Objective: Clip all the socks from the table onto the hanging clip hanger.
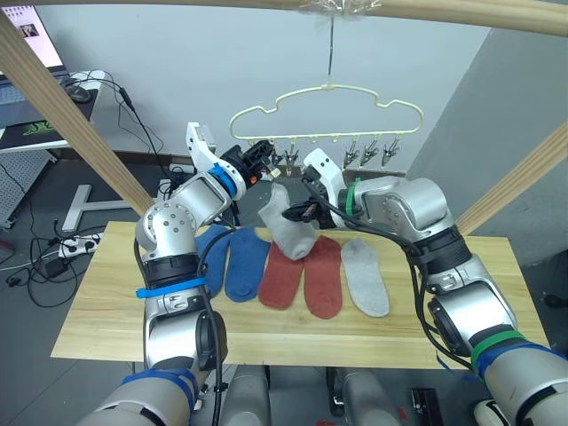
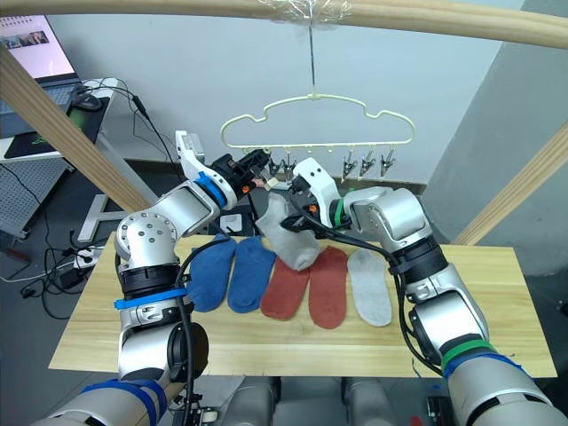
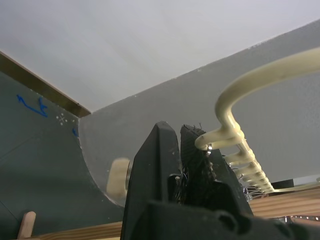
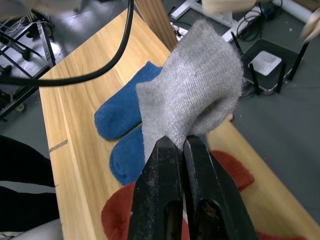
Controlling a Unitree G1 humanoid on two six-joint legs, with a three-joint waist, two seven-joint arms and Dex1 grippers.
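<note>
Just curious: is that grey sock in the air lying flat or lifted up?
Lifted. The grey sock hangs off the table, pinched by the right end effector.

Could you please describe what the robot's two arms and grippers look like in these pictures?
Both arms are silver-grey metal with black joints and loose black cables. The left arm carries blue tape bands, the right arm green ones. Each wrist has a white housing, and the left gripper and right gripper each have two black fingers.

Wooden table carries seemingly five flat socks.
</note>
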